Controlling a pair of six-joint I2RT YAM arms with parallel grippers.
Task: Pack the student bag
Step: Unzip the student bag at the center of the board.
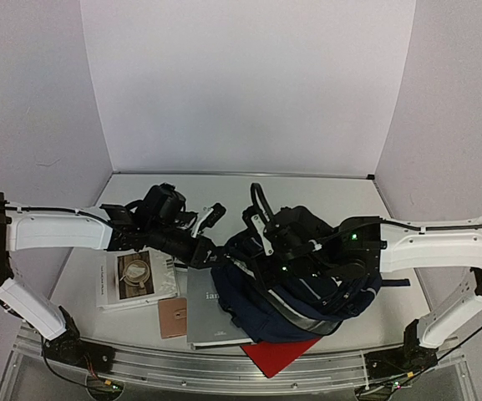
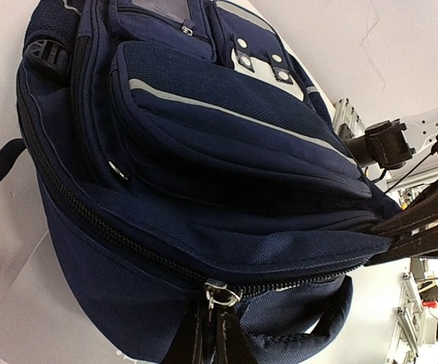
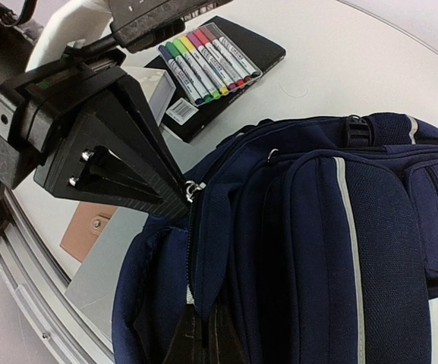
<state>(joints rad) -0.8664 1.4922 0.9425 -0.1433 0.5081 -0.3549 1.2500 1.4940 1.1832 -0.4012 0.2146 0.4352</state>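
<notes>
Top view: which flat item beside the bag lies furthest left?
The white booklet with the cup photo on its cover; the tan wallet, grey book and red folder lie further right.

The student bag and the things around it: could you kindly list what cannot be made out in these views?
Student bag interior: fabric covers it in every view.
Grey book title, top view: the bag hides most letters.
Red item, top view: mostly under the bag, unidentifiable.
Right gripper fingertips, right wrist view: dark against dark fabric, tips indistinct.
Marker set print, right wrist view: too small.
</notes>
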